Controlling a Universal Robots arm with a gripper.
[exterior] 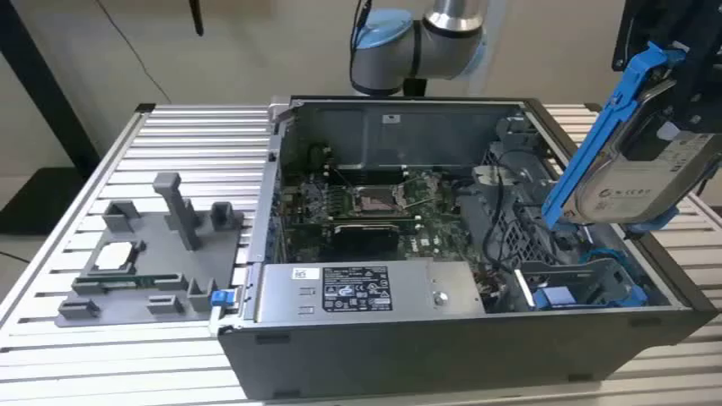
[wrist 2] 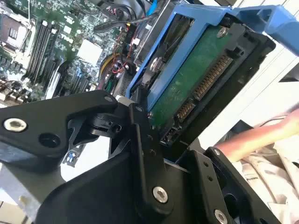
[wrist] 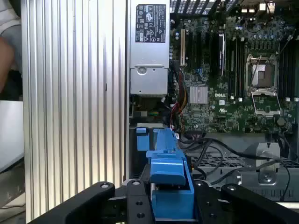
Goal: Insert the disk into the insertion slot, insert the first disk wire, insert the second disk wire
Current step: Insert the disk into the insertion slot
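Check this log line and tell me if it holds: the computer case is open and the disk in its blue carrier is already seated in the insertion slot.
Not quite. The disk is not seated in the insertion slot: the gripper holds it in the air above the computer case, as the exterior view shows. The case is open, as you say.

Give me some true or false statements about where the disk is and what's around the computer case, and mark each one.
1. The gripper holds the disk in the air over the computer case. True.
2. The disk sits in the insertion slot. False: it hangs tilted in the air, outside the case.
3. A grey fixture stands on the table, at the exterior view's left of the case. True.
4. The case is closed. False: it is open and the motherboard shows.
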